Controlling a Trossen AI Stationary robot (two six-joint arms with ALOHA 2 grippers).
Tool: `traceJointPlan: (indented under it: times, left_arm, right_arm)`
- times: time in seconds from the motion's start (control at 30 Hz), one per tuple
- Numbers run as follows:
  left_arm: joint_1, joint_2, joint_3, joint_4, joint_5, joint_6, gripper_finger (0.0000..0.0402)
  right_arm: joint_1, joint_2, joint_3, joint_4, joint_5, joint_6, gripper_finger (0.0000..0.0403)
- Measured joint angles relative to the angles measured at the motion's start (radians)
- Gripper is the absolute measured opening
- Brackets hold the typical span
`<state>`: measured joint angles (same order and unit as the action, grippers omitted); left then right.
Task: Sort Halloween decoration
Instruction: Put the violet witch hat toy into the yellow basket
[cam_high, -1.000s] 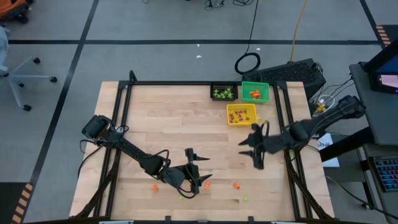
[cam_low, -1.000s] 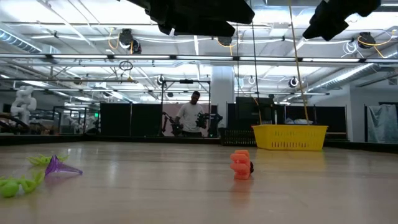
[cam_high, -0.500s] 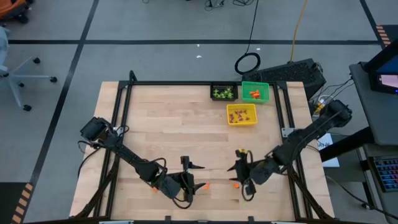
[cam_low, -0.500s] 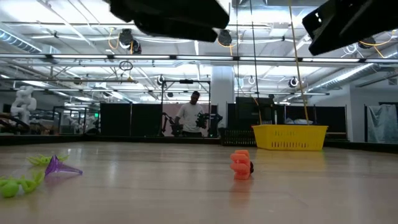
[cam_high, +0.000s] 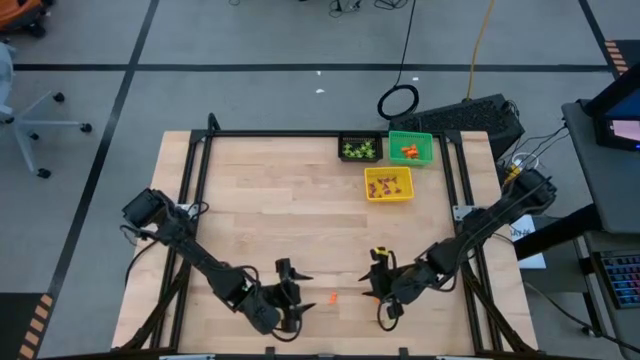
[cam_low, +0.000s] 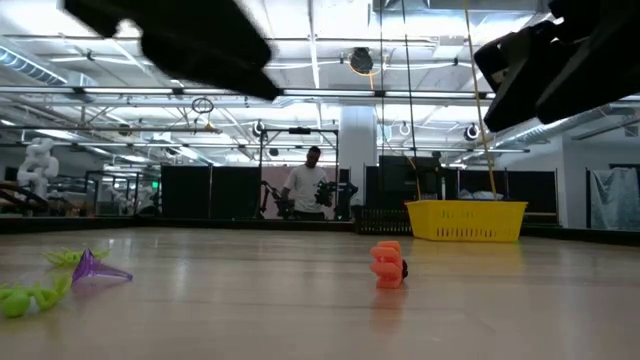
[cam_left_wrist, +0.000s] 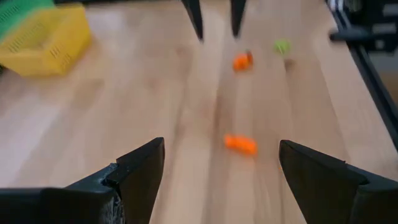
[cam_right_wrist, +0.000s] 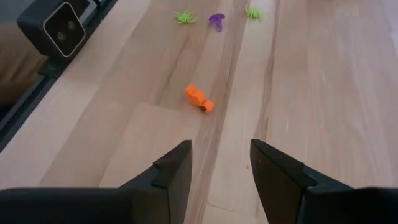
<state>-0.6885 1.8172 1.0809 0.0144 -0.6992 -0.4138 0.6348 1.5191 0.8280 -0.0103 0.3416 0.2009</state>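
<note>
High view: both arms reach toward the near edge of the worktop (cam_high: 250, 200). The left pincer (cam_high: 291, 296) and right pincer (cam_high: 378, 290) flank an orange trinket (cam_high: 333, 298) lying between them; neither touches it. Three bins stand near the far right corner: black bin (cam_high: 360, 148), green bin (cam_high: 410, 148), and yellow bin (cam_high: 388, 184) just in front of them, each holding small trinkets.

Low view: the orange trinket (cam_low: 387, 265) stands alone on the wood, with a purple trinket (cam_low: 96, 267) and green trinkets (cam_low: 30, 296) toward the other side, items too small to make out from above. Both arms hang overhead as dark shapes. A person (cam_low: 305, 185) stands in the room behind.

Left wrist view: the pincer's fingers (cam_left_wrist: 140, 171) are spread wide with nothing between them; beyond lie two orange trinkets (cam_left_wrist: 240, 144) and one green (cam_left_wrist: 283, 46), plus the other arm's fingertips.

Right wrist view: fingers (cam_right_wrist: 177, 167) parted and empty, pointing at the orange trinket (cam_right_wrist: 199, 99); a camera (cam_right_wrist: 59, 26) sits at the worktop edge.
</note>
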Motion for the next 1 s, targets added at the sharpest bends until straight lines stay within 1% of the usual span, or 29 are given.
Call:
traceJointPlan:
  times: [0.23,0.43,0.63,0.87,1.0]
  left_arm:
    - [-0.035,-0.006,0.000,-0.157,0.096,-0.191,0.0315]
    - [-0.056,-0.006,0.000,-0.279,0.123,-0.302,0.0315]
    - [-0.060,-0.006,0.000,-0.307,0.127,-0.314,0.0315]
    - [-0.060,-0.006,0.000,-0.324,0.236,-0.314,0.0315]
    - [-0.060,-0.006,0.000,-0.386,0.276,-0.308,0.0315]
  right_arm:
    - [-0.007,0.015,0.000,0.056,0.001,-0.021,0.0151]
    - [-0.012,0.015,0.000,0.081,0.002,-0.034,0.0151]
    - [-0.017,0.015,0.000,0.110,0.002,-0.060,0.0151]
    - [-0.021,0.015,0.000,0.112,0.002,-0.064,0.0151]
    - [-0.021,0.015,0.000,0.112,0.002,-0.064,0.0151]
